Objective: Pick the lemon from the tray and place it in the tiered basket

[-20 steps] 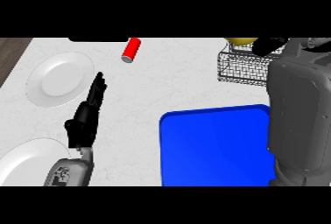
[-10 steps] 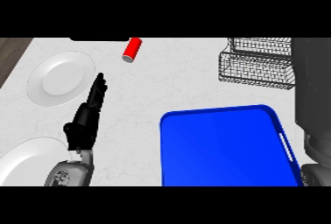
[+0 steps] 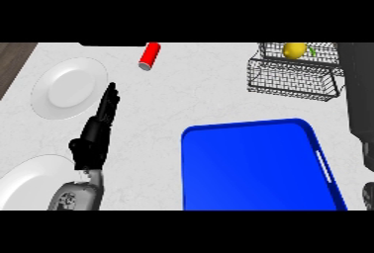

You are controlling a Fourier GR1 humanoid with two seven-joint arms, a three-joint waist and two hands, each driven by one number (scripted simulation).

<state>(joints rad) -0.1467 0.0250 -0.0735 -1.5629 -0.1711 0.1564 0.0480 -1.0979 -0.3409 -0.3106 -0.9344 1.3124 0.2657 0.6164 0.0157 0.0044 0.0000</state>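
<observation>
The yellow lemon [image 3: 294,50] lies in the upper tier of the black wire tiered basket [image 3: 292,81] at the counter's far right. In front of the basket sits the blue tray [image 3: 252,168], with nothing on it. My left hand [image 3: 99,126] rests at the left with straight fingers pointing away from me, open and holding nothing, well apart from tray and basket. Of my right arm only a dark stretch of forearm [image 3: 359,99] shows along the right edge, beside the basket. Its hand is out of sight.
A red can [image 3: 150,56] lies on its side at the far middle. One white plate [image 3: 70,89] sits at the far left, another [image 3: 29,183] at the near left under my left forearm. The counter's left edge borders dark wood [image 3: 11,57].
My right arm has drawn back from the basket toward the right edge, uncovering tray and basket. The lemon now shows in the basket's upper tier. The left hand has not moved.
</observation>
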